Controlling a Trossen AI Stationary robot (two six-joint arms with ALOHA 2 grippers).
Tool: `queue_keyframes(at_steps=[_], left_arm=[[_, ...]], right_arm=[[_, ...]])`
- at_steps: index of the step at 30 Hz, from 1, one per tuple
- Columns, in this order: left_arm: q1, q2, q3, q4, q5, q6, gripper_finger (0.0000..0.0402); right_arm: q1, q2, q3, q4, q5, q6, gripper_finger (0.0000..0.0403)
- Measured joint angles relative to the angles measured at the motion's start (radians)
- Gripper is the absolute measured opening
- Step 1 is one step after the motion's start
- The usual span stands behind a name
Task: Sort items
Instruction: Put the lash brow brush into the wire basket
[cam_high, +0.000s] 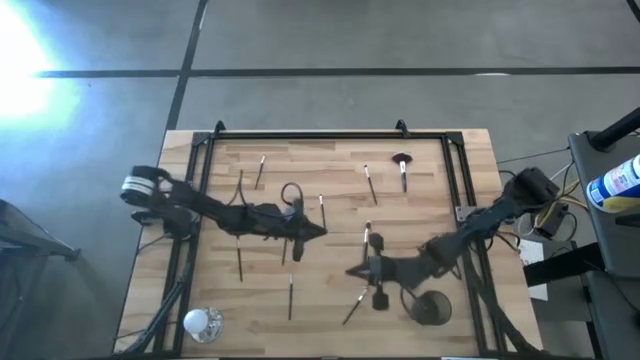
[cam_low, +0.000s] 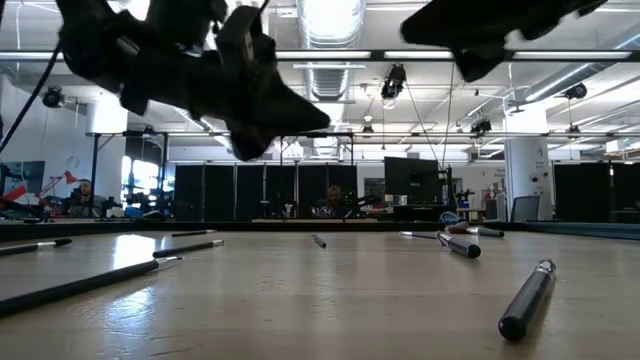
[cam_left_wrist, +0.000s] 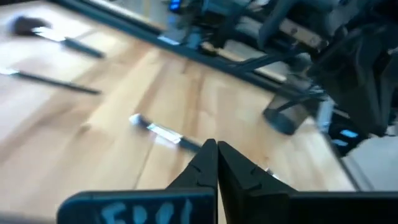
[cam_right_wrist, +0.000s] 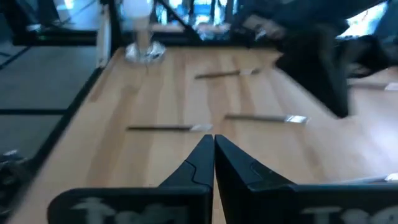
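Items (cam_high: 289, 297) lie scattered over the wooden table (cam_high: 470, 170), none in either cup. One stick (cam_high: 367, 237) lies just beyond the right gripper (cam_high: 354, 271), long axis running away from the near edge; that arm is nearer. Right gripper empty, fingers pressed together. Left gripper (cam_high: 320, 232) likewise closed, at table centre. Low view shows both raised off the table; high view cannot.

lettering on the left gripper can be partly read
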Motion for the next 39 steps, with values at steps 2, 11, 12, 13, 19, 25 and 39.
queue_keyframes(at_steps=[2, 11, 12, 13, 19, 25, 39], left_arm=[[-0.017, -0.065, -0.028, -0.06, -0.048, -0.022, 0.0002], [-0.117, -0.368, -0.096, -0.652, -0.282, -0.334, 0.0], [-0.131, -0.391, -0.088, -0.758, -0.314, -0.382, 0.0], [-0.145, -0.41, -0.074, -0.853, -0.336, -0.43, 0.0], [-0.224, -0.461, 0.052, -1.435, -0.335, -0.78, 0.0], [-0.254, -0.456, 0.092, -1.75, -0.207, -1.036, 0.0], [-0.206, -0.484, -0.122, -1.577, -0.142, -1.175, 0.0103]], right_arm=[[-0.046, -0.013, -0.033, 0.057, -0.021, -0.063, 0.0008], [-0.146, -0.038, -0.079, 0.131, -0.027, -0.154, 0.0008], [-0.147, -0.038, -0.083, 0.137, -0.027, -0.154, 0.0008], [-0.147, -0.04, -0.089, 0.135, -0.027, -0.153, 0.0008], [-0.147, -0.045, -0.107, 0.132, -0.025, -0.132, 0.0008], [-0.143, -0.045, -0.116, 0.13, -0.025, -0.118, 0.0008], [-0.123, -0.045, -0.123, 0.132, -0.026, -0.126, 0.0008]])
